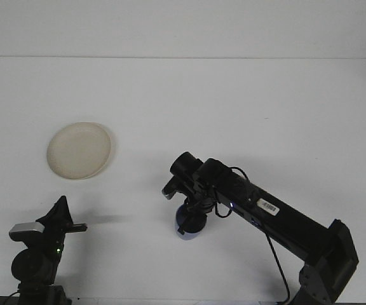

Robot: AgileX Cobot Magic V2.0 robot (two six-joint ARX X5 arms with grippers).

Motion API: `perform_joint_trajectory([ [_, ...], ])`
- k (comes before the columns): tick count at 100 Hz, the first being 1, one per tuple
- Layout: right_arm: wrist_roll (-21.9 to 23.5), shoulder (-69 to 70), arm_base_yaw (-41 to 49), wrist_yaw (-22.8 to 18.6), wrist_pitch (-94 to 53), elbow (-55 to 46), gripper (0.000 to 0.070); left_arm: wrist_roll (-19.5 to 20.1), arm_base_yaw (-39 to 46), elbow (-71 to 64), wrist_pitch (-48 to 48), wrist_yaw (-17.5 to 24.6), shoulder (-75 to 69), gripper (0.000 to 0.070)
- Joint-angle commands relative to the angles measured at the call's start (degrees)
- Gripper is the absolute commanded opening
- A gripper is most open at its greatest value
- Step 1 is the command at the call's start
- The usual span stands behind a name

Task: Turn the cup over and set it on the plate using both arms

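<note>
While one plate (79, 150) lies apart, one cup (188, 223) touches the table (234, 101).

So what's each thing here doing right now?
Cup: blue, standing on the table, right gripper on it from above.
Plate: empty, flat on the table, far left of the cup.
Left gripper: low at the front edge, holding nothing.
Table: white.

Right gripper (189, 213) covers most of cup (188, 230), so grip and fingers can't be made out. Left arm (35, 264) base cut off at bottom edge.
</note>
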Motion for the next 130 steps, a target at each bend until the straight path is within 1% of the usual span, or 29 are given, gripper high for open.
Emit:
perform_joint_trajectory([
  [1,-1.1,1.6,0.7,0.1,0.1,1.6,0.0001,-0.3,0.0,-1.0,0.5,0.0,-0.1,0.0014],
  [7,-1.2,1.6,0.8,0.2,0.2,1.6,0.0016,-0.3,0.0,-1.0,0.5,0.0,-0.1,0.0014],
  [12,-1.2,1.6,0.9,0.2,0.5,1.6,0.0064,-0.3,0.0,-1.0,0.5,0.0,-0.1,0.0015],
  [22,-1.9,1.6,1.1,0.1,0.7,1.6,0.0271,-0.3,0.0,-1.0,0.6,0.0,-0.1,0.0015],
  [26,-1.9,1.6,1.2,0.0,0.9,1.6,0.0322,-0.3,0.0,-1.0,0.6,0.0,-0.1,0.0015],
  [30,-1.9,1.6,1.2,-0.3,0.9,1.8,0.0348,-0.3,0.0,-1.0,0.6,0.0,-0.1,0.0015],
  [37,-1.9,1.4,1.2,-0.3,-0.5,3.2,0.035,-1.2,0.0,-1.0,0.6,0.0,-0.1,0.0014],
  [50,-2.3,-0.4,-0.1,-0.3,-4.3,9.4,0.035,-8.6,0.0,-0.6,0.6,0.0,-0.1,0.0013],
  [57,-2.3,-2.3,-1.0,-0.3,-4.7,13.1,0.035,-11.1,0.0,-0.3,0.5,0.5,-0.1,0.0012],
  [65,-2.3,-5.1,-2.4,-0.4,-2.4,16.2,0.035,-13.1,0.0,0.4,0.5,3.4,-0.1,0.0012],
  [76,-2.3,-9.8,-5.4,-1.1,5.4,16.2,0.035,-15.2,0.0,1.9,0.5,8.7,0.0,0.0012],
  [83,-2.3,-12.7,-8.1,-2.9,9.6,15.0,0.035,-15.3,0.0,3.7,-0.2,11.3,0.6,0.0015],
  [89,-2.3,-15.3,-10.7,-5.2,12.2,13.2,0.0349,-15.3,-0.1,6.0,-1.7,12.3,1.9,0.0015],
  [95,-2.3,-17.9,-13.2,-7.5,14.9,10.4,0.0349,-15.0,-0.1,8.9,-4.0,13.1,4.1,0.0015],
  [104,-2.3,-22.8,-17.0,-10.9,20.9,3.0,0.0346,-12.6,-0.1,14.1,-6.7,15.2,9.1,0.0015],
  [117,-1.9,-31.2,-22.2,-12.7,32.3,-11.1,0.0346,-6.0,-0.1,23.3,-11.1,19.0,19.5,0.0015],
  [130,1.1,-40.0,-27.0,-14.8,44.1,-24.1,0.0346,2.5,-0.7,33.7,-18.6,22.9,32.0,0.0015],
])
